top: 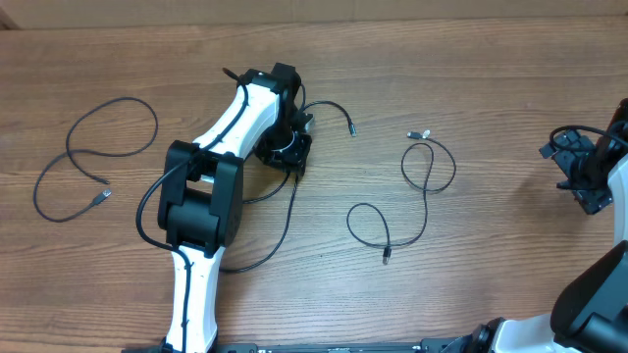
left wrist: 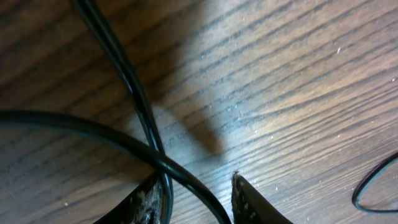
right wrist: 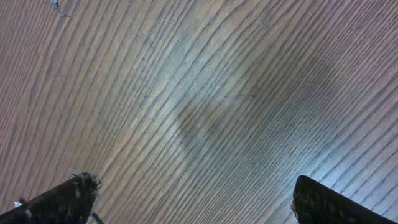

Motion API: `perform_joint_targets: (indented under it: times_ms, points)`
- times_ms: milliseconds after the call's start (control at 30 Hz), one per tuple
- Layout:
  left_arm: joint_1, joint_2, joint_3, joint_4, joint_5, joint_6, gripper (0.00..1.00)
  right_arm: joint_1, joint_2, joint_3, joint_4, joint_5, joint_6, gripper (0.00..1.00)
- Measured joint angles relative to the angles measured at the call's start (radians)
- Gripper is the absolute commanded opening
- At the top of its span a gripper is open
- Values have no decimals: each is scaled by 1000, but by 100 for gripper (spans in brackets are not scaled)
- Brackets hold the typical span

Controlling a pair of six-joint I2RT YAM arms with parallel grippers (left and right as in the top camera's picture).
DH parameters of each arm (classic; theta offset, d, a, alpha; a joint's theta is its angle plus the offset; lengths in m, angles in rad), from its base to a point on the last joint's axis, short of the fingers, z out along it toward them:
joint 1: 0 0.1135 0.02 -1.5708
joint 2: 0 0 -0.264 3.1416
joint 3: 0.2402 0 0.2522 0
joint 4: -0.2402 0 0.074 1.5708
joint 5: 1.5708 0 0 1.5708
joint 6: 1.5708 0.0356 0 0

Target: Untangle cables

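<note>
Three thin black cables lie on the wooden table. The left cable (top: 102,196) curls at the far left. The right cable (top: 426,211) loops right of centre, its silver plug (top: 420,133) at the top. The middle cable (top: 334,106) runs under my left gripper (top: 287,149). In the left wrist view, two strands (left wrist: 134,93) cross just ahead of the left gripper (left wrist: 193,186), which is open, and one strand (left wrist: 193,186) passes between the fingers. My right gripper (top: 587,186) is wide open and empty over bare wood at the far right (right wrist: 193,186).
The left arm's thick black hose (top: 147,201) loops beside its body on the table. Another cable strand (left wrist: 373,186) shows at the right edge of the left wrist view. A small scrap of debris shows at the top left of the right wrist view.
</note>
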Motion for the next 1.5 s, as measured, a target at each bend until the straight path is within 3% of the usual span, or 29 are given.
perform_joint_targets:
  times_ms: [433,633,800,933,1233,1500]
  points:
    - [10,0,0,9,12,-27,43,0,0,0,0,0,0,100]
    - [21,0,0,55,16,-110,43,0,0,0,0,0,0,100]
    - [21,0,0,105,0,-241,31,0,0,0,0,0,0,100]
    - [18,0,0,154,-11,-308,30,0,0,0,0,0,0,100]
    - [-69,-3,0,171,-245,-393,27,0,0,0,0,0,0,100]
    - [-113,-3,0,248,-392,-417,30,0,0,0,0,0,0,100]
